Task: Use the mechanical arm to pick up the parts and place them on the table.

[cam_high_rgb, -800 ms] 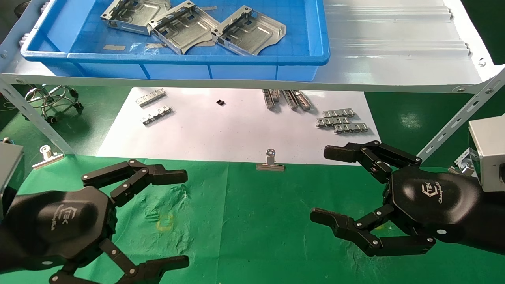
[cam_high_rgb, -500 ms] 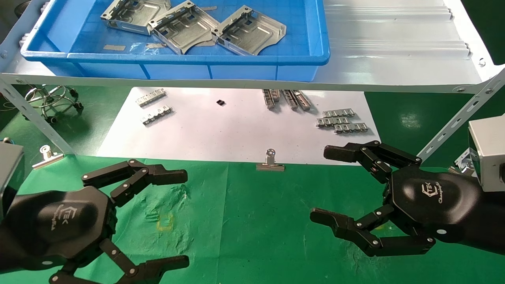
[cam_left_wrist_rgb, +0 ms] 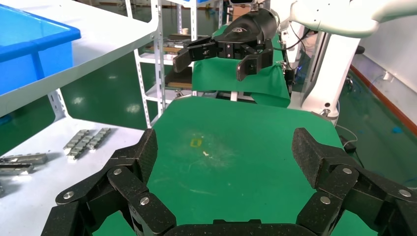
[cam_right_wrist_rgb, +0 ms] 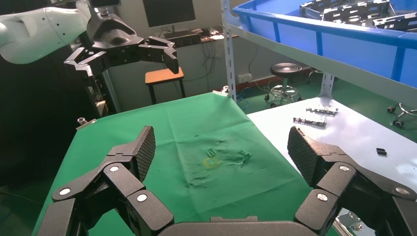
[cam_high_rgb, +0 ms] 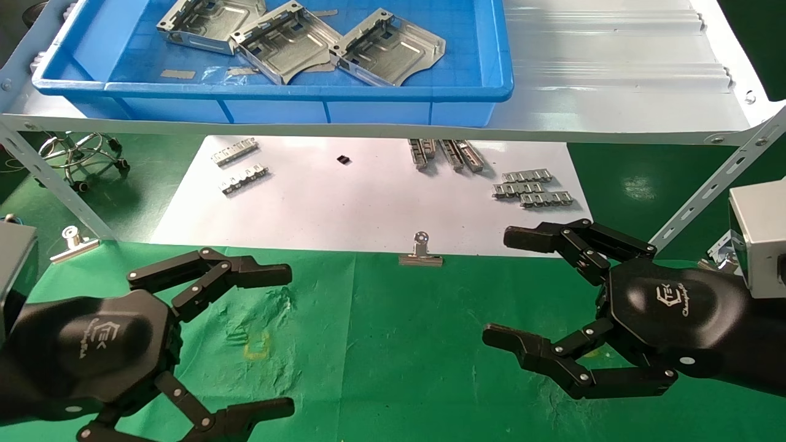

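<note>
Three silvery sheet-metal parts (cam_high_rgb: 209,21) (cam_high_rgb: 288,43) (cam_high_rgb: 390,49) lie side by side in a blue bin (cam_high_rgb: 276,92) on the raised shelf, and they also show as parts (cam_right_wrist_rgb: 354,10) in the right wrist view. My left gripper (cam_high_rgb: 284,339) (cam_left_wrist_rgb: 226,147) hovers open and empty over the green table (cam_high_rgb: 399,344) at the near left. The right gripper (cam_high_rgb: 500,286) (cam_right_wrist_rgb: 221,147) hangs open and empty at the near right, by the corner of the white paper (cam_high_rgb: 344,202). Both are well below and in front of the bin.
The pale grey shelf (cam_high_rgb: 614,73) overhangs the back of the table on slanted struts (cam_high_rgb: 706,190). Small ridged metal strips (cam_high_rgb: 531,187) (cam_high_rgb: 236,162) lie on the paper. Binder clips (cam_high_rgb: 420,253) (cam_high_rgb: 73,242) pin its front edge. A stool base (cam_high_rgb: 80,153) stands at far left.
</note>
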Robot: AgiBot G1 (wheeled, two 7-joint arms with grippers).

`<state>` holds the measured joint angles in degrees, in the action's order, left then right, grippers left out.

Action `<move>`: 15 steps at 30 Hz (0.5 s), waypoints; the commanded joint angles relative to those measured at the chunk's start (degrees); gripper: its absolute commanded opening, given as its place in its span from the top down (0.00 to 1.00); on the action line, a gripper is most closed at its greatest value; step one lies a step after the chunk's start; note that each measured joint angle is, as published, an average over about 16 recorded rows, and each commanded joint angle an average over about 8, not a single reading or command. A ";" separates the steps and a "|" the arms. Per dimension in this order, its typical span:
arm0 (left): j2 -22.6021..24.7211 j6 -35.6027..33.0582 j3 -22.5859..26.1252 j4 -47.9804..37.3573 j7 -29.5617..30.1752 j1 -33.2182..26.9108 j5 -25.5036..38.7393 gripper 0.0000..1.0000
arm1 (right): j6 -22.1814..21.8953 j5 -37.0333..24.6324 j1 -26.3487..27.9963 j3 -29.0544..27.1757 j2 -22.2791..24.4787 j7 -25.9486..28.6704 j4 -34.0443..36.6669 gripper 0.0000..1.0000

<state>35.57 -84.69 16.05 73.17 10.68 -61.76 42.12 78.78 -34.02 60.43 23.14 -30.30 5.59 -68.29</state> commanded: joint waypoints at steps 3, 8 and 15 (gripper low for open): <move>0.58 0.97 0.00 -0.32 -0.07 -0.14 0.22 0.00 | 0.00 0.00 0.00 0.00 0.00 0.00 0.00 1.00; 2.59 4.34 0.15 -0.61 0.21 -0.70 0.96 0.00 | 0.00 0.00 0.00 0.00 0.00 0.00 0.00 1.00; 5.35 9.70 0.13 -0.67 0.92 -2.84 2.29 0.00 | 0.00 0.00 0.00 0.00 0.00 0.00 0.00 1.00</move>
<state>41.21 -74.80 16.43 71.87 11.75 -65.43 44.92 78.79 -34.02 60.43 23.14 -30.30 5.59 -68.29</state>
